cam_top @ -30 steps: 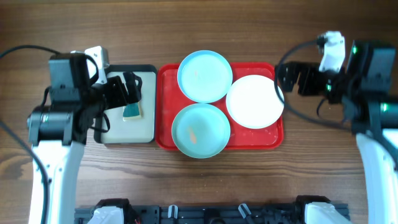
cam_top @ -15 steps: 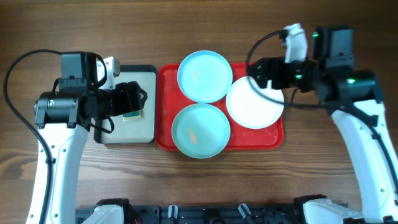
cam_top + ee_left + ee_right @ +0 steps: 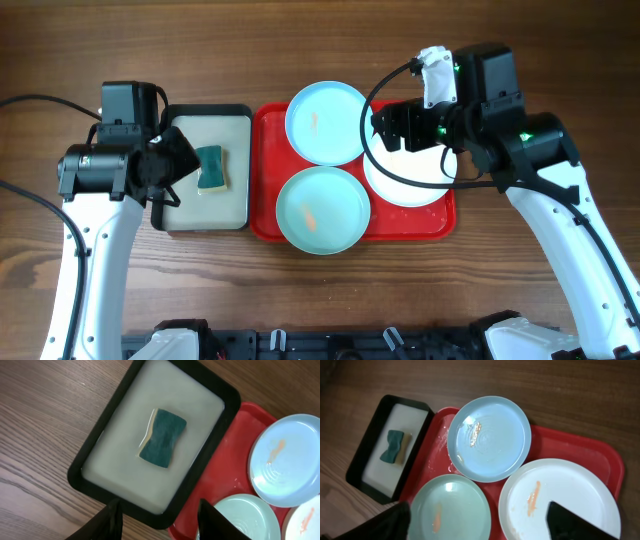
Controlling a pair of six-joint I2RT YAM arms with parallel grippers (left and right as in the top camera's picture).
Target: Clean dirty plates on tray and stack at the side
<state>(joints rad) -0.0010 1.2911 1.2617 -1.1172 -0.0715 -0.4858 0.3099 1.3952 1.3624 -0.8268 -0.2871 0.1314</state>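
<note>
Three plates lie on the red tray [image 3: 264, 222], each with an orange smear. One aqua plate [image 3: 328, 122] is at the back, another aqua plate [image 3: 322, 209] at the front, and a white plate [image 3: 405, 188] on the right. My right gripper [image 3: 390, 130] hangs open above the white plate's back edge and hides part of it. In the right wrist view its fingers [image 3: 385, 522] frame the front aqua plate [image 3: 450, 510] and the white plate [image 3: 560, 500]. My left gripper [image 3: 183, 163] is open and empty, just left of a green sponge [image 3: 211, 168].
The sponge lies in a cream tray with a black rim [image 3: 205, 205], directly left of the red tray. Bare wooden table surrounds both trays. Cables trail from both arms.
My right arm has swung left over the red tray and now covers part of the white plate. My left gripper has drawn back left off the sponge, and its jaws have narrowed.
</note>
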